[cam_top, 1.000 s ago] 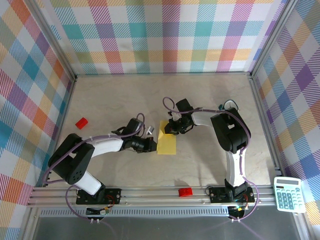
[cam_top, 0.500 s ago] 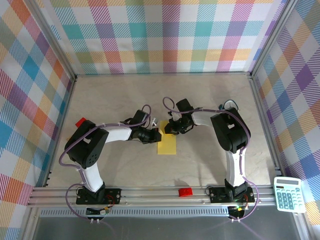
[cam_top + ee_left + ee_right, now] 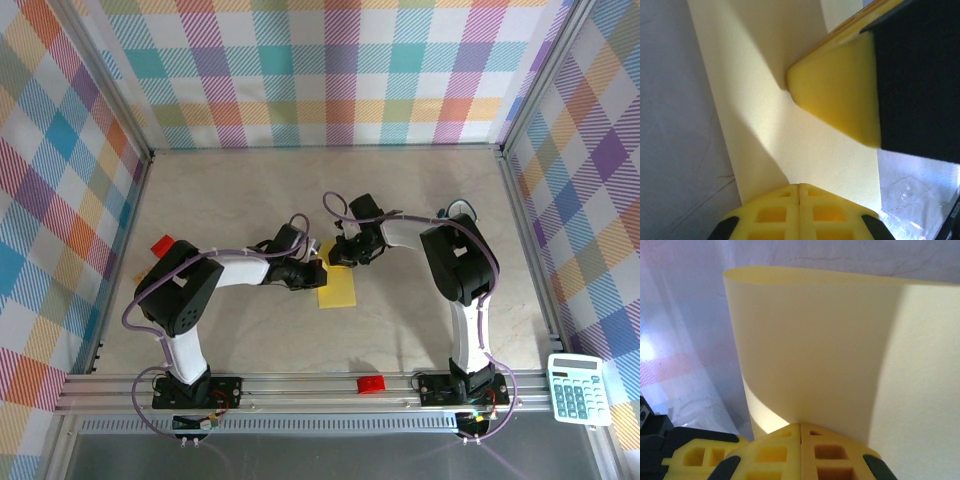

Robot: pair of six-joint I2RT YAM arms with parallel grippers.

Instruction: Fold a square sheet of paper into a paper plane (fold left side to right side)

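On tbl [image 3: 420,200]: yellow paper [image 3: 338,290], folded over

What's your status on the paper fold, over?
Left gripper shut, tip on the square sheet of paper. Right gripper shut at its far edge. Paper doubled over, bend rounded. Red brick far left, apart.

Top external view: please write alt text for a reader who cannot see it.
Two robot arms meet over a yellow paper, with the left end effector shut at its left side and right end effector shut towards its far end. A red brick lies at the left, another on the front rail, and a calculator at the near right.
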